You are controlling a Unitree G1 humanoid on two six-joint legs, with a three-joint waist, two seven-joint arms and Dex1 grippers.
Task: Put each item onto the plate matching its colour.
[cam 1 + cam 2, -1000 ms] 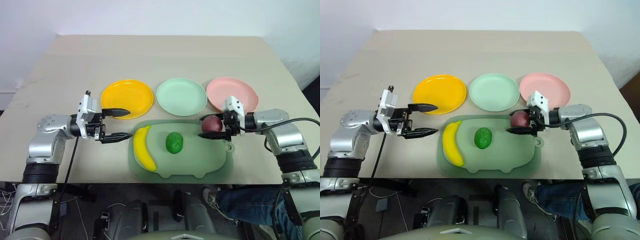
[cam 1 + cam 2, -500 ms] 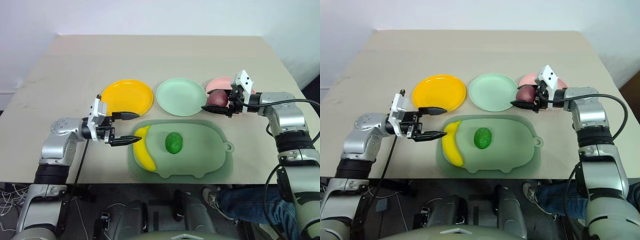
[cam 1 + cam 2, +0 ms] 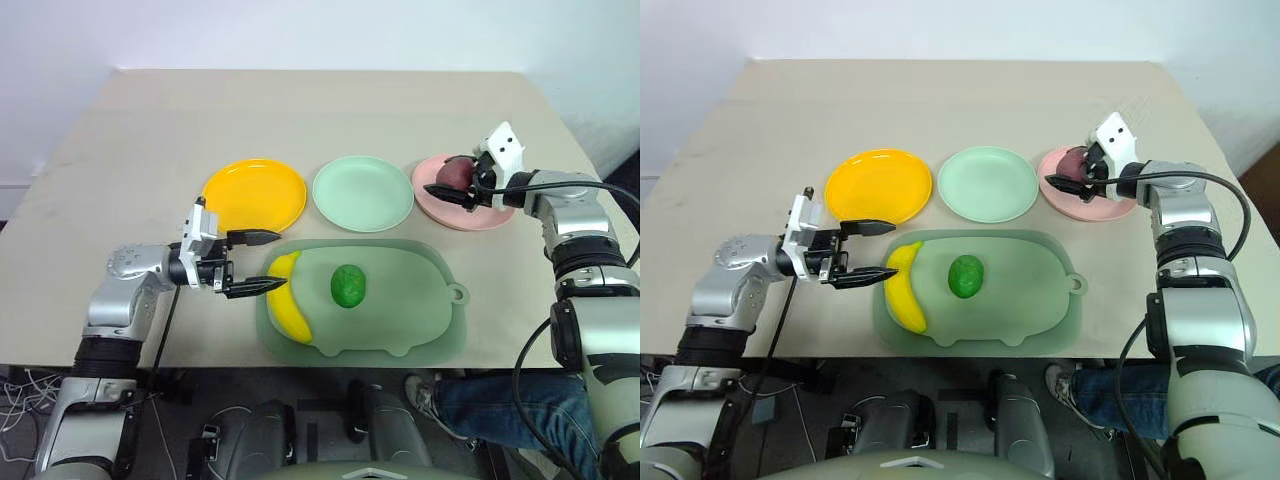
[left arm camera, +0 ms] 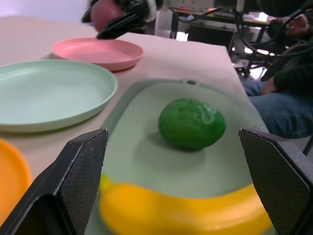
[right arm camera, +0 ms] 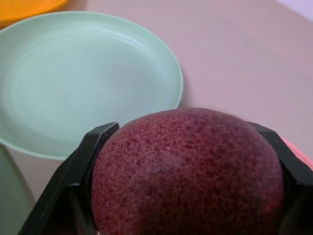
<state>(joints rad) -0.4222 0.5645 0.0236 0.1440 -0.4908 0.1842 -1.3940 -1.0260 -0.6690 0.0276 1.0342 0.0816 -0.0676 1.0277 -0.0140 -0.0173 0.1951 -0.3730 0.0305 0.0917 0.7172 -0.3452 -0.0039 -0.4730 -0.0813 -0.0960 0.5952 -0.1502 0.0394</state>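
A dark-red fruit [image 3: 457, 173] hangs just over the pink plate [image 3: 470, 215], with my right gripper [image 3: 447, 178] shut on it. It looms close in the right wrist view as the dark-red fruit [image 5: 188, 171]. The yellow banana [image 3: 287, 305] and the bumpy green fruit [image 3: 347, 285] lie on the large pale-green board [image 3: 400, 320]. My left gripper [image 3: 283, 260] stands open and level, its fingertips at either side of the banana's far tip. The yellow-orange plate [image 3: 255, 195] and the mint plate [image 3: 362, 193] hold nothing.
The three plates stand in a row behind the board, whose tab [image 3: 456, 294] points right. The table's front edge runs close beneath the board. A person's leg in jeans [image 3: 490, 410] shows below the table at the right.
My right gripper carried the dark-red fruit from the board's right end back and to the right, over the pink plate. My left gripper shifted right, up to the banana's tip.
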